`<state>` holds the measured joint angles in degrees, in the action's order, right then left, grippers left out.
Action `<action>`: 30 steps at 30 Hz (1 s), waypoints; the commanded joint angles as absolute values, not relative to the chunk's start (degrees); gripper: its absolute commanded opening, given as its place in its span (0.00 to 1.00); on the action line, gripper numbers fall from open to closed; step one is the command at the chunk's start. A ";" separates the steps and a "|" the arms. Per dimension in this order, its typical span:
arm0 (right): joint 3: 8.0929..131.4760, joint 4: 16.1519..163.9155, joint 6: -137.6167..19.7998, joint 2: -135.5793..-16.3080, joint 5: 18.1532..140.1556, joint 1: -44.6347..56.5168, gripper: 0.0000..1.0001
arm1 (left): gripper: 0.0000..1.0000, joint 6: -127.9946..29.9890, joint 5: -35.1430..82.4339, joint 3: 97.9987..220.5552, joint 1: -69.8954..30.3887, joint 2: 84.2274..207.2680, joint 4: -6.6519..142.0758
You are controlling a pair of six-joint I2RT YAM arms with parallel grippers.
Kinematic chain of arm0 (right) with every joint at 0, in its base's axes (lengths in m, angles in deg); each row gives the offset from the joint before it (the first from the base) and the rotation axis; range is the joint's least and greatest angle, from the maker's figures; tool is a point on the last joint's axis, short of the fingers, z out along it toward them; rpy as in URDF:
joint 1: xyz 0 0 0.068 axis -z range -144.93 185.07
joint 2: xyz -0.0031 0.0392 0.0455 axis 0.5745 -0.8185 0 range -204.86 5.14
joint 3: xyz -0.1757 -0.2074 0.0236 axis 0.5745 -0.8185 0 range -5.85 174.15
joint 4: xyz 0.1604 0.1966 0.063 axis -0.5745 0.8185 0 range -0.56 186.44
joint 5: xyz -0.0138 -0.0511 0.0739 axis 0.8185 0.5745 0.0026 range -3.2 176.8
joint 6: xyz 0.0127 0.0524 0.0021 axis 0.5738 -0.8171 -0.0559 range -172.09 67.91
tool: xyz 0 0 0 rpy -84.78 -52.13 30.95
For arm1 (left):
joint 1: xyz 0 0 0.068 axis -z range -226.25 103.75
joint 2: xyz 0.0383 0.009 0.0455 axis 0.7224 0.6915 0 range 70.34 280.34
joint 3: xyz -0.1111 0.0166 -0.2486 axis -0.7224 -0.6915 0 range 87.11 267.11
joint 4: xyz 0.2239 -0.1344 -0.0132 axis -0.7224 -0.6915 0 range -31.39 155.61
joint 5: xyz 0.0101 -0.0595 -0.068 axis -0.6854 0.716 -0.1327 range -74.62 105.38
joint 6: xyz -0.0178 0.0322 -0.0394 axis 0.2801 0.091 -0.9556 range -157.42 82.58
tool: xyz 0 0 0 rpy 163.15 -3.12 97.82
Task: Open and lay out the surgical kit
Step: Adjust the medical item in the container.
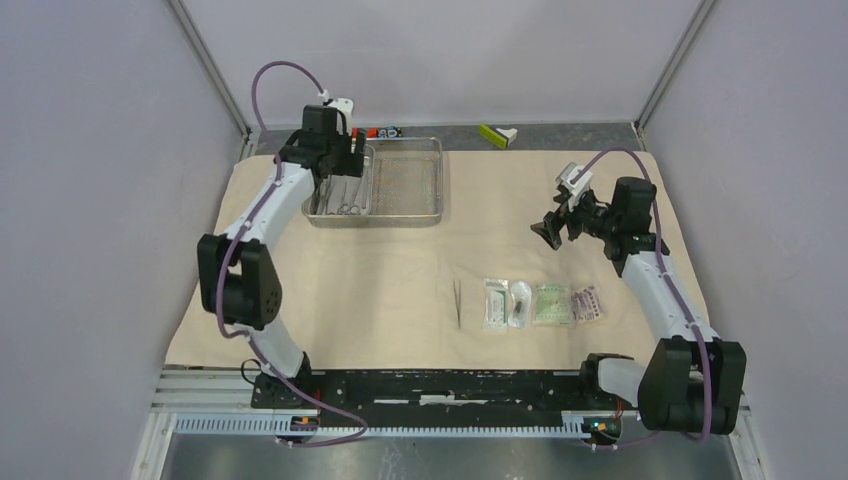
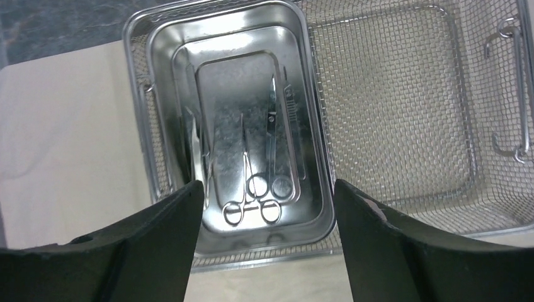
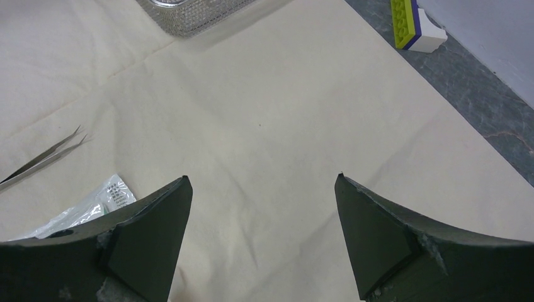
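The beige cloth wrap (image 1: 400, 270) lies spread flat. At its back left stands the steel mesh tray (image 1: 405, 180) with a smaller shiny inner tray (image 2: 165, 75) in its left end. Scissors (image 2: 272, 145) and forceps (image 2: 245, 182) lie in the inner tray. My left gripper (image 2: 269, 182) hangs open above them, touching nothing. Tweezers (image 1: 458, 302) and a row of sealed packets (image 1: 540, 303) lie on the cloth near the front. My right gripper (image 1: 550, 232) hovers open over bare cloth at the right; tweezers (image 3: 44, 157) and a packet (image 3: 94, 204) show to its left.
A yellow-green and white object (image 1: 497, 135) sits on the grey table behind the cloth, with small orange and black pieces (image 1: 382, 131) behind the mesh tray. Grey walls close in the left, right and back.
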<state>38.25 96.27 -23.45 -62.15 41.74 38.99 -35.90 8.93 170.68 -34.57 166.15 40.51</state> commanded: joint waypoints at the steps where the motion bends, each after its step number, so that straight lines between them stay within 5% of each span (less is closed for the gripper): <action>1: 38.10 96.42 -21.80 -62.85 41.22 39.28 0.91 | 0.77 -32.98 13.24 180.44 -36.40 176.64 36.00; 7: 38.27 96.99 -21.16 -64.63 42.14 39.45 0.91 | 0.59 -29.30 16.66 198.22 -38.65 192.26 28.29; 13: 38.99 98.05 -20.17 -66.68 42.66 39.46 0.91 | 0.56 -28.54 17.66 210.29 -39.17 202.72 21.25; 30: 40.05 99.24 -19.98 -69.88 40.93 39.46 0.90 | 0.56 -28.67 21.23 201.27 -43.20 198.29 18.33</action>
<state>38.25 99.55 -20.70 -69.41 42.17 39.32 -31.07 19.55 202.79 -40.56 203.88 18.87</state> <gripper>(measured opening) 0.905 0.570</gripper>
